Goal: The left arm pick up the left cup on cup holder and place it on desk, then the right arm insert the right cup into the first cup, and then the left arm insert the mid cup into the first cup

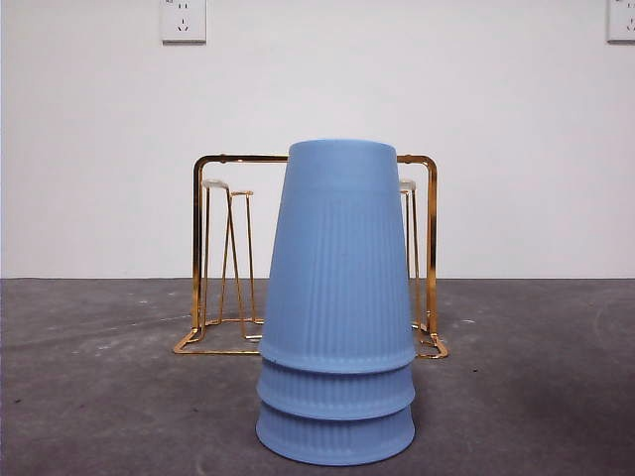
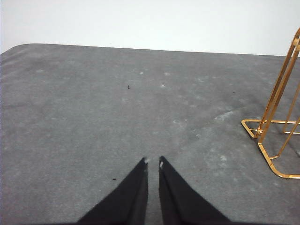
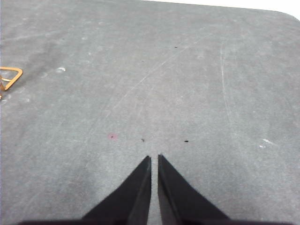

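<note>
Blocking cup holder (image 1: 431, 238): stacked blue cups (image 1: 337, 307) on desk (image 1: 99, 397); both claws narrow, empty.

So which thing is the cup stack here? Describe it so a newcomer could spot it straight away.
Start at the dark grey desk in the front view, with the gold wire cup holder standing on it by the white wall. In front of that rack stands the cup stack: three upside-down cups nested together. It is the only blue, ribbed thing in view.
</note>
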Robot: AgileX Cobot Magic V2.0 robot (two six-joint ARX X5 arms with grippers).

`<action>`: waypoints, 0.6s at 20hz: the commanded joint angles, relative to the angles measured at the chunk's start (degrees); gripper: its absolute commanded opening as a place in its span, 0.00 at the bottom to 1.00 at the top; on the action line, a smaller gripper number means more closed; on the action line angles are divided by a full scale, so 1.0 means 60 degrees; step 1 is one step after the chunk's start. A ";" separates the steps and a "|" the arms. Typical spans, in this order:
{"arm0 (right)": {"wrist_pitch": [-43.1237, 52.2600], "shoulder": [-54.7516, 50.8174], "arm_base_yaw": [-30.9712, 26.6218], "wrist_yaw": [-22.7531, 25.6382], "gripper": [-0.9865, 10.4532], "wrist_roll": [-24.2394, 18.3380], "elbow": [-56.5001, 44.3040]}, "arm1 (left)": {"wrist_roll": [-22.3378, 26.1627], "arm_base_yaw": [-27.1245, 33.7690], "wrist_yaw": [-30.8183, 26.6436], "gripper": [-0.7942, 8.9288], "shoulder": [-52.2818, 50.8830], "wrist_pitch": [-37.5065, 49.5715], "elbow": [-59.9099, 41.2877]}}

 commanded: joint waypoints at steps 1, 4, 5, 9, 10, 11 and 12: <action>0.0331 -0.0025 0.0000 -0.0029 0.10 0.0036 -0.0135 | 0.0022 0.0018 -0.0018 0.12 -0.0015 -0.0051 -0.0189; 0.1574 -0.0025 -0.0004 0.0000 0.10 0.0029 -0.0484 | 0.0022 0.0018 -0.0018 0.12 -0.0015 -0.0047 -0.0189; 0.2069 -0.0025 -0.0015 0.0007 0.10 0.0025 -0.0656 | 0.0022 0.0018 -0.0018 0.12 -0.0015 -0.0051 -0.0189; 0.2386 -0.0025 -0.0022 0.0011 0.10 0.0022 -0.0710 | 0.0022 0.0018 -0.0018 0.12 -0.0015 -0.0051 -0.0189; 0.2386 -0.0025 -0.0022 0.0007 0.10 0.0022 -0.0710 | 0.0022 0.0018 -0.0018 0.12 -0.0015 -0.0051 -0.0189; 0.2386 -0.0025 -0.0022 0.0011 0.10 0.0022 -0.0710 | 0.0022 0.0018 -0.0018 0.12 -0.0015 -0.0051 -0.0189; 0.2386 -0.0025 -0.0022 0.0011 0.10 0.0022 -0.0710 | 0.0022 0.0018 -0.0018 0.12 -0.0015 -0.0051 -0.0189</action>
